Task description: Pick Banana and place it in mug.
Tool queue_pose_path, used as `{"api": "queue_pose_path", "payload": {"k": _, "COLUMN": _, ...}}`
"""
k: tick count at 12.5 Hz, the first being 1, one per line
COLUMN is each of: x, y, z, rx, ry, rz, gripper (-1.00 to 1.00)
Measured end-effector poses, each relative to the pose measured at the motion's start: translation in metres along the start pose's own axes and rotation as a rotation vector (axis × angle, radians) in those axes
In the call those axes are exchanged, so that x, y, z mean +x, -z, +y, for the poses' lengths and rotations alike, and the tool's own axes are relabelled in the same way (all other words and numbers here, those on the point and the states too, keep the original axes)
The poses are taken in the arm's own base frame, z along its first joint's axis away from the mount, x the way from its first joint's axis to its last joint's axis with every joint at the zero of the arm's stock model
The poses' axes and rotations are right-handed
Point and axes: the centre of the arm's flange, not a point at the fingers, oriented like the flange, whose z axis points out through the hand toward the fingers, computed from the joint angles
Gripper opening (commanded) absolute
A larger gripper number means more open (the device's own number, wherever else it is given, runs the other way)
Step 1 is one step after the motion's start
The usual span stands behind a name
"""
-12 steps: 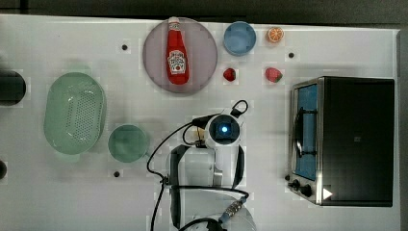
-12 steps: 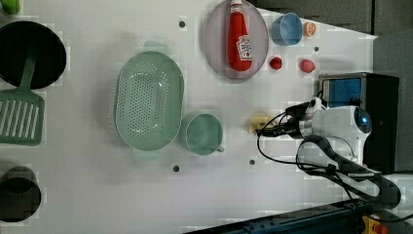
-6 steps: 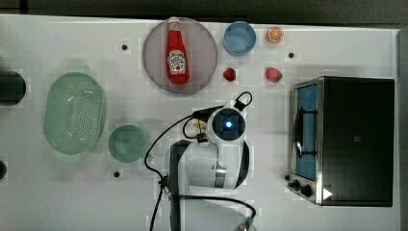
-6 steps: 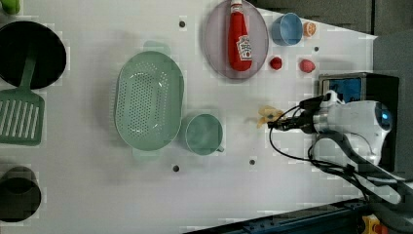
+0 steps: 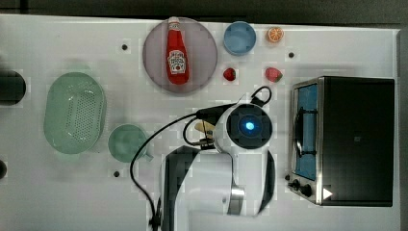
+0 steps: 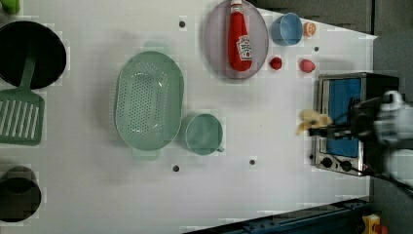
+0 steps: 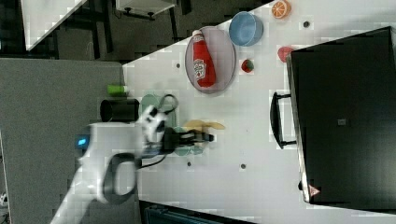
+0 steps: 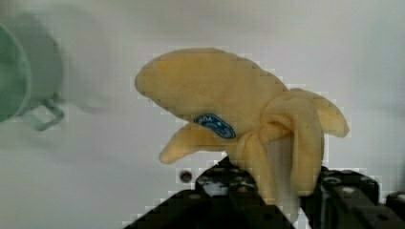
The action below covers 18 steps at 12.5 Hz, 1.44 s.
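Observation:
The banana (image 8: 229,105) is a pale-yellow plush toy with a blue sticker, and my gripper (image 8: 282,191) is shut on its peel end. It hangs above the white table, to the mug's right in the top view. The banana (image 5: 201,126) peeks out beside the arm's wrist there, with the gripper (image 5: 204,135) above it. In the left view the banana (image 6: 311,118) and gripper (image 6: 317,128) appear in front of the toaster oven. The teal-green mug (image 5: 126,142) stands upright with nothing in it, also seen as the mug (image 6: 203,134) beside the basket.
A green perforated basket (image 5: 74,111) sits left of the mug in the top view. A ketchup bottle (image 5: 176,52) lies on a grey plate (image 5: 199,33). A blue cup (image 5: 239,37), orange slice (image 5: 274,34), two strawberries (image 5: 229,74) and a toaster oven (image 5: 351,139) are near.
My fingers closed on the banana and lifted it off the table. The arm rose; in the left view the wrist and banana shifted right, over the oven.

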Motion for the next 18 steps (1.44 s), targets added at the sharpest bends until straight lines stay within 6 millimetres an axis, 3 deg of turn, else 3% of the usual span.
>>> {"api": "queue_pose_path", "payload": {"k": 3, "x": -0.005, "y": 0.096, "z": -0.023, "rx": -0.02, "ry": -0.029, "rz": 0.081, "gripper": -0.37}}
{"api": "queue_pose_path", "payload": {"k": 4, "x": -0.004, "y": 0.118, "z": -0.038, "rx": -0.035, "ry": -0.033, "rz": 0.11, "gripper": -0.37}}
{"api": "queue_pose_path", "payload": {"k": 6, "x": 0.001, "y": 0.14, "z": -0.077, "rx": -0.053, "ry": -0.011, "rz": 0.153, "gripper": -0.37}}
{"api": "queue_pose_path", "payload": {"k": 11, "x": 0.007, "y": 0.1, "z": -0.174, "rx": -0.058, "ry": -0.057, "rz": 0.064, "gripper": -0.37}}
{"api": "queue_pose_path", "payload": {"k": 18, "x": 0.02, "y": 0.001, "z": -0.28, "rx": -0.039, "ry": -0.092, "rz": -0.025, "gripper": -0.37}}
